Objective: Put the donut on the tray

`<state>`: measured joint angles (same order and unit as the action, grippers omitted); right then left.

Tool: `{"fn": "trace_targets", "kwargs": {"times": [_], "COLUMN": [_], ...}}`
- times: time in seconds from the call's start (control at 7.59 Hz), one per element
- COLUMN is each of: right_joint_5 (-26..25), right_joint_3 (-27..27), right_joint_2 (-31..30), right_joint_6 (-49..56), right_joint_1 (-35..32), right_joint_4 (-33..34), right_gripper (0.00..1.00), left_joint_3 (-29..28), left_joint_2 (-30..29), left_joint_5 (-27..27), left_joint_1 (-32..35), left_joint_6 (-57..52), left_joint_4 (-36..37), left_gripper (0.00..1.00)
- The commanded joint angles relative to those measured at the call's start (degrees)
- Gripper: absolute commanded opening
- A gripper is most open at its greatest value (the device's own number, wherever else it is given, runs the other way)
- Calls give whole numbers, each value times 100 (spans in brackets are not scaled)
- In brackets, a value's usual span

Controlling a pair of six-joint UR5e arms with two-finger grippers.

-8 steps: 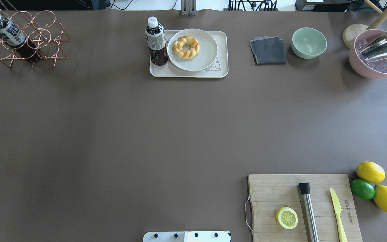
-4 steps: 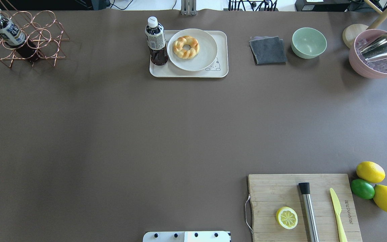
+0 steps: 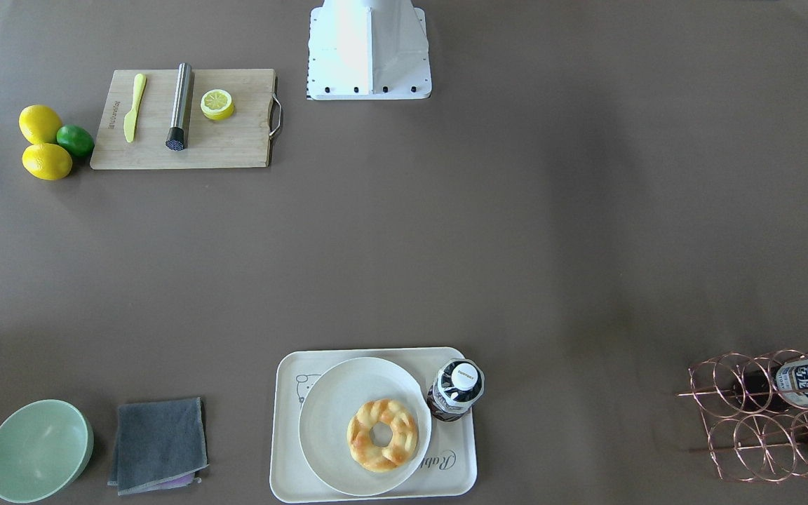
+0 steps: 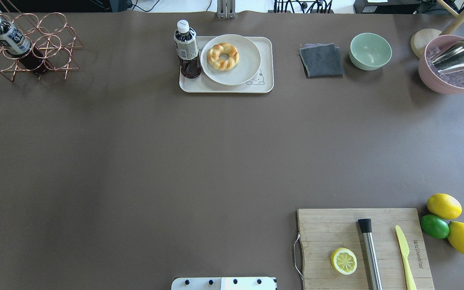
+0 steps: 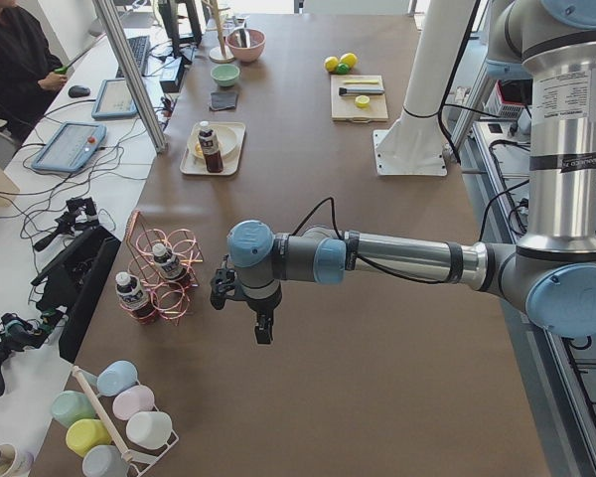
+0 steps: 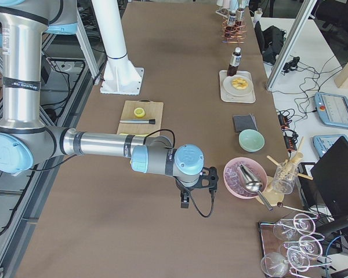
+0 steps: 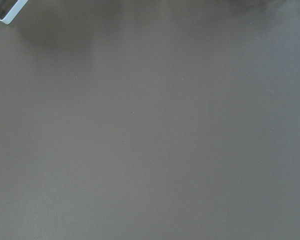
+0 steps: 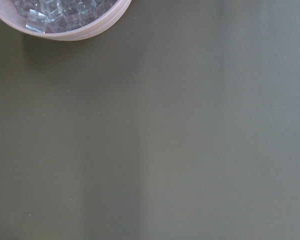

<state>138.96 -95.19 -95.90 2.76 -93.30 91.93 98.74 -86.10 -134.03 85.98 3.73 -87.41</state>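
The braided golden donut (image 4: 216, 60) lies on a round off-white plate (image 4: 248, 66) that sits on the cream tray (image 4: 232, 88) at the far middle of the table. It also shows in the front-facing view (image 3: 404, 435), on the plate (image 3: 327, 421) on the tray (image 3: 292, 477). My left gripper (image 5: 261, 323) hangs over bare table near the wire rack, far from the tray. My right gripper (image 6: 185, 201) hangs over bare table beside the pink bowl. Both show only in side views, so I cannot tell whether they are open or shut.
A dark bottle (image 4: 187, 48) stands on the tray's left end. A grey cloth (image 4: 321, 60), a green bowl (image 4: 370, 51) and a pink bowl of ice (image 4: 453, 76) lie to its right. A copper wire rack (image 4: 26, 48) is far left. A cutting board (image 4: 328, 229) with a lemon half (image 4: 344, 261) is near right.
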Motion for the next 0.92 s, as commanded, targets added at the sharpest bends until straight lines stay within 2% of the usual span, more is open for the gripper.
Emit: {"fn": "trace_targets", "kwargs": {"times": [0.0, 0.79], "right_joint_5": [0, -36], "right_joint_3": [9, 18], "right_joint_2": [115, 300], "right_joint_6": [-12, -425], "right_joint_1": [-4, 190], "right_joint_4": [9, 0], "right_gripper": [100, 100], "left_joint_3": [-12, 14], "left_joint_2": [-3, -39], "left_joint_5": [-1, 17], "left_joint_1": [-11, -11], "left_joint_6": [5, 57], "left_joint_4": [-4, -4], "left_gripper": [98, 98]}}
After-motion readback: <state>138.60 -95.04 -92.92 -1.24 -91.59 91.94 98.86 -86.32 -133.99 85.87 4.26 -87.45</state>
